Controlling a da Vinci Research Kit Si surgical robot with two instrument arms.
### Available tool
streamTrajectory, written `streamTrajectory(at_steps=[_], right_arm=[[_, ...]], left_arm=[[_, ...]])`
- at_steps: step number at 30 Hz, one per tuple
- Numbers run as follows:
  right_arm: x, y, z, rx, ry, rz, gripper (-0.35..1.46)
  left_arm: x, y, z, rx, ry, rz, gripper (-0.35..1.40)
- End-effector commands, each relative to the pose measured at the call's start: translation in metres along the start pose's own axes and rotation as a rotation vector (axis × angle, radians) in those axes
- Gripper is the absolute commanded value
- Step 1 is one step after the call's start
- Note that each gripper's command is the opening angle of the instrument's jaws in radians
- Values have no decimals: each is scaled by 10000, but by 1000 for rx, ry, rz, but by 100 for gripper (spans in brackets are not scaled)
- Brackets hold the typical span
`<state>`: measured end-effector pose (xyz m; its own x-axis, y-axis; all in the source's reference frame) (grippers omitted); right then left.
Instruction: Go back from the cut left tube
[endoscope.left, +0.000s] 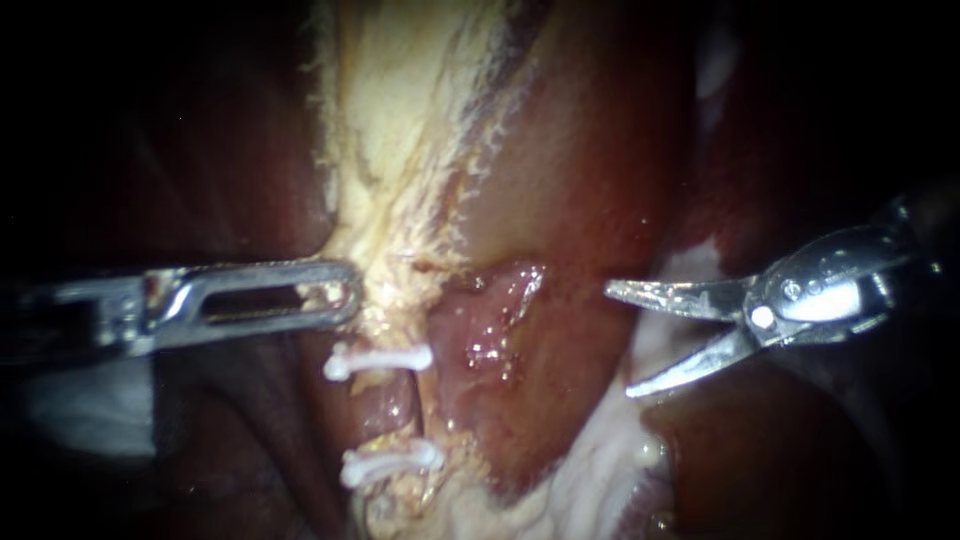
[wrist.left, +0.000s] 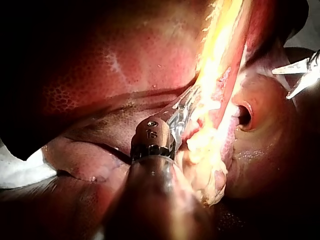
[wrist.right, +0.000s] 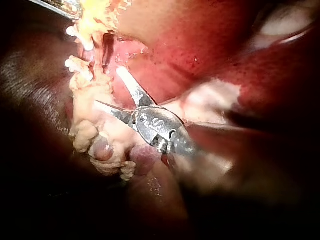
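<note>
While your right instrument (endoscope.left: 620, 340) holds its two blades spread wide with nothing between them, their tips point at the raw pink tissue (endoscope.left: 490, 320), near it but clear of it. Your left instrument (endoscope.left: 345, 292) has its slotted jaws closed flat on the edge of the pale yellow tissue (endoscope.left: 400, 150) and holds that band taut. The left tube (endoscope.left: 388, 405) lies just below those jaws, crossed by an upper clip (endoscope.left: 380, 360) and a lower clip (endoscope.left: 392, 462), and well apart from the blades.

Finding: the step in hand is the withdrawal, and it appears unfinished, since the blades lie close to the site. The next move calls for drawing your right instrument back along its own shaft line. Keep the lower blade off the pale tissue beneath it. Closing the blades first would be prudent. The left hold need not change.

Only the left wrist view shows a round opening (wrist.left: 245, 115) with a pale rim, beside the yellow band on the side nearer the blades. The endoscope shows only a raw surface there, and you cannot tell whether that opening is the cut end. The right wrist view shows both clips ahead of the blades and a lumpy pale mass (wrist.right: 95, 145) beside the blade joint. The left wrist view shows no clips.
</note>
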<state>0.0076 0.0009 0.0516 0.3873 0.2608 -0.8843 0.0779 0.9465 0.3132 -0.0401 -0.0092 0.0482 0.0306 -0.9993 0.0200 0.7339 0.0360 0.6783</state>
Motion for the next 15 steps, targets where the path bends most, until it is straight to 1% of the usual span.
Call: streamTrajectory(at_steps=[1, 4, 6, 15], right_arm=[[0, 0, 0, -2, 4, -4, 143], [1, 3, -2, -8, 10, -12, 143], [3, 4, -3, -12, 18, -15, 143], [4, 5, -5, -15, 22, -19, 143]], left_arm=[[1, -2, 6, 5, 4, 0, -35], [-1, -6, 15, 8, 6, -1, -35], [-2, -8, 17, 10, 8, -1, -35], [-1, -9, 17, 10, 9, 1, -35]])
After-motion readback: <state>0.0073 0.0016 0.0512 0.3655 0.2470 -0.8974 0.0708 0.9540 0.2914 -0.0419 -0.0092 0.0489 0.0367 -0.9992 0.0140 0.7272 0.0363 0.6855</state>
